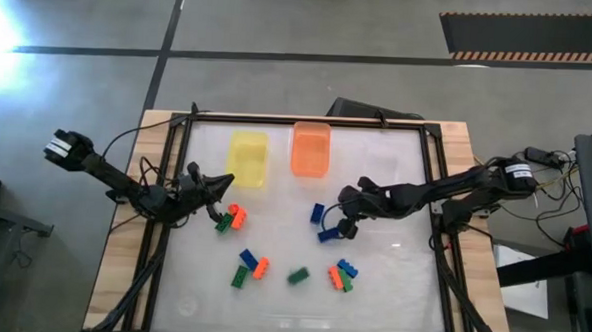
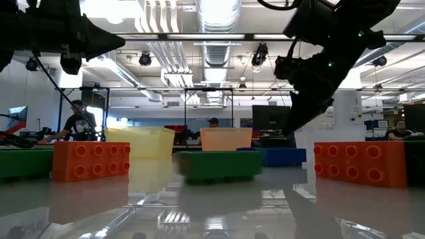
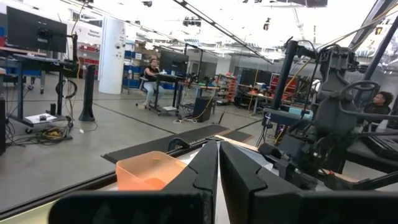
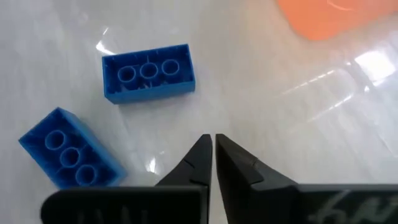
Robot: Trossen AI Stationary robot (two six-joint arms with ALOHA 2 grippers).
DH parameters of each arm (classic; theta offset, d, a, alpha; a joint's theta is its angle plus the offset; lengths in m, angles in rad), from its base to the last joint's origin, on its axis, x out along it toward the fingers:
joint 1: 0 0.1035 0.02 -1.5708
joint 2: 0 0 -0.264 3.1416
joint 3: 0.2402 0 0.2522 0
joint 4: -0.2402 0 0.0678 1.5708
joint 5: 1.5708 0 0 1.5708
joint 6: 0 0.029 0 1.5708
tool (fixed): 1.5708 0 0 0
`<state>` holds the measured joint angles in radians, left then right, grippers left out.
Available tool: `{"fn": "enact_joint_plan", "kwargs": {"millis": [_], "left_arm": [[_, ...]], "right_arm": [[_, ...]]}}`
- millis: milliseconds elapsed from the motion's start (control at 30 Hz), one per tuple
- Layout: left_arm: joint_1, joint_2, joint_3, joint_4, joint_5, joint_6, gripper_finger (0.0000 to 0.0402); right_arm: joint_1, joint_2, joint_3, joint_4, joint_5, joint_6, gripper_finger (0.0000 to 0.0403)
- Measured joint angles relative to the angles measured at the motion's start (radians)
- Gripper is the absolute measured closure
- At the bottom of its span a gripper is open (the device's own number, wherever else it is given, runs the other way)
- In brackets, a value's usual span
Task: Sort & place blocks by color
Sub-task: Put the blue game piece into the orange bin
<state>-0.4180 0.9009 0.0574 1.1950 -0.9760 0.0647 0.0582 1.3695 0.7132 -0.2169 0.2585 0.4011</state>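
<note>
Right under my right wrist camera, the right gripper (image 4: 213,149) is pinched fully together and holds nothing; two blue blocks (image 4: 149,73) (image 4: 69,149) lie flat on the counter (image 4: 280,124) just beside its tips, studs down. I judge them light, rigid and slick-sided, best pinched across the long flat sides. My left gripper (image 3: 218,163) hangs closed and empty over the counter's other side.
</note>
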Motion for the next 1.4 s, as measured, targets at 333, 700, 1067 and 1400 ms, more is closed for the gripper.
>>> {"fn": "enact_joint_plan", "kwargs": {"millis": [333, 700, 1067, 1400], "left_arm": [[0.000, 0.000, 0.000, 0.000, 0.000, -0.001, 0.0401], [0.000, 0.000, 0.000, 0.000, 0.000, -0.001, 0.0401], [0.000, 0.002, -0.001, 0.000, 0.000, 0.000, 0.0401], [0.000, 0.004, -0.001, 0.000, -0.001, 0.002, 0.0401]], "right_arm": [[0.025, -0.032, 0.000, 0.092, -0.238, -0.098, 0.0387], [0.055, 0.042, 0.000, 0.156, -0.309, -0.212, 0.0196], [0.060, 0.127, 0.002, 0.203, -0.285, -0.309, 0.0093], [0.060, 0.177, 0.002, 0.226, -0.285, -0.316, 0.0148]]}}
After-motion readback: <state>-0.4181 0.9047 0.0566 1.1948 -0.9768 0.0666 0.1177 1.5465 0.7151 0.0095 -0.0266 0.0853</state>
